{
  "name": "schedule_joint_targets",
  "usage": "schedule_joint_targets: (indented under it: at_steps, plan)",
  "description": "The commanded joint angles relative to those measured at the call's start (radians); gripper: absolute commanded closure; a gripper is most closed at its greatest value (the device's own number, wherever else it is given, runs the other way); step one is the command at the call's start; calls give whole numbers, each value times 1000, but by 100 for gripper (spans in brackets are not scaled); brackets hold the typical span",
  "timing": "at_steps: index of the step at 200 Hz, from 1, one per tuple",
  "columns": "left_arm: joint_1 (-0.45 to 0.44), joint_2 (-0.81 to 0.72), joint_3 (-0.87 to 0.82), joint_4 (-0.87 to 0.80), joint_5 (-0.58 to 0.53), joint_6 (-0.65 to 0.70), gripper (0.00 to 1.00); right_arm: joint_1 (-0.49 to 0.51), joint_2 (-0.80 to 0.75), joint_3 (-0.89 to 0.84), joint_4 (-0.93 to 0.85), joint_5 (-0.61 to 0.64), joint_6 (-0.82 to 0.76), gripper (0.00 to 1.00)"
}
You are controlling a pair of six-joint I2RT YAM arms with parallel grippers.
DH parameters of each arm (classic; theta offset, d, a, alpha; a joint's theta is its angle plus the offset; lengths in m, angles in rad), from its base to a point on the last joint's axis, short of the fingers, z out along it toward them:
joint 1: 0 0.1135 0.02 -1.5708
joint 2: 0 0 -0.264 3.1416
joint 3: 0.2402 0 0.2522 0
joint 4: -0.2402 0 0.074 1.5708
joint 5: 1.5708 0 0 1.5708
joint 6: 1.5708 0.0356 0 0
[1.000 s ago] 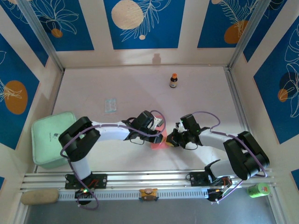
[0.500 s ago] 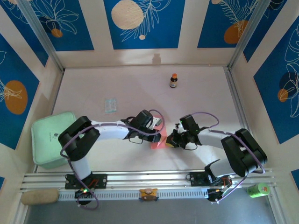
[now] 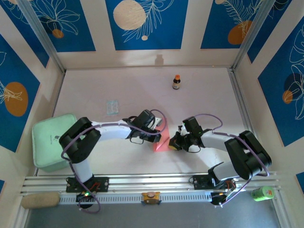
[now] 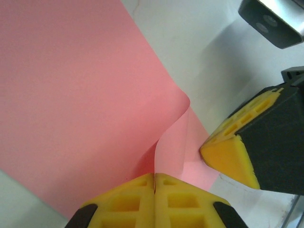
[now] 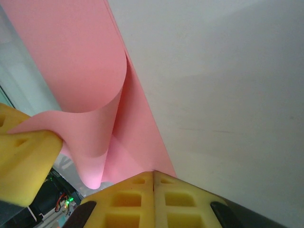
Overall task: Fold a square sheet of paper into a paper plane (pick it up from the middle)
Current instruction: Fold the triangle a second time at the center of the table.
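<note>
The salmon-pink sheet of paper lies near the table's front centre, between my two grippers, partly folded. My left gripper is shut on a flap of the sheet, which curls up off the flat part. In the top view the left gripper sits at the sheet's far-left edge. My right gripper is shut, its tips pressed down on the sheet at its right edge. The right gripper's yellow finger rests on the paper beside the lifted flap. From above, the right gripper touches the sheet.
A small dark bottle with an orange cap stands at the back. A pale bluish packet lies left of centre. A mint-green box sits at the left edge. A green can and a beige roll lie beyond the front rail.
My left gripper has drawn back a little toward the far left with the flap, and more of the pink sheet shows between the arms. The right gripper has hardly moved.
</note>
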Motion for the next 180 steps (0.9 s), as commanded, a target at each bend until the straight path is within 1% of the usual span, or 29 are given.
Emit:
schedule_joint_targets:
  at_steps: [1, 46, 100, 126, 153, 180]
  plan:
    - [12, 17, 32, -57, -46, 42, 97, 3, 27, -4, -88, 41, -12, 100]
    - [11, 44, 29, -59, -45, 45, 97, 4, 21, 2, -88, 36, -13, 100]
    - [11, 58, 0, -20, -26, 35, 97, 8, -12, 24, -63, -10, -12, 100]
    - [11, 60, -7, -8, -20, 28, 97, 27, -29, 51, -56, -24, -6, 100]
    - [12, 58, -10, 0, -13, 24, 97, 44, 1, 67, -47, -18, -3, 100]
    - [12, 55, -10, 8, -10, 18, 97, 48, 68, 75, -43, -3, -1, 100]
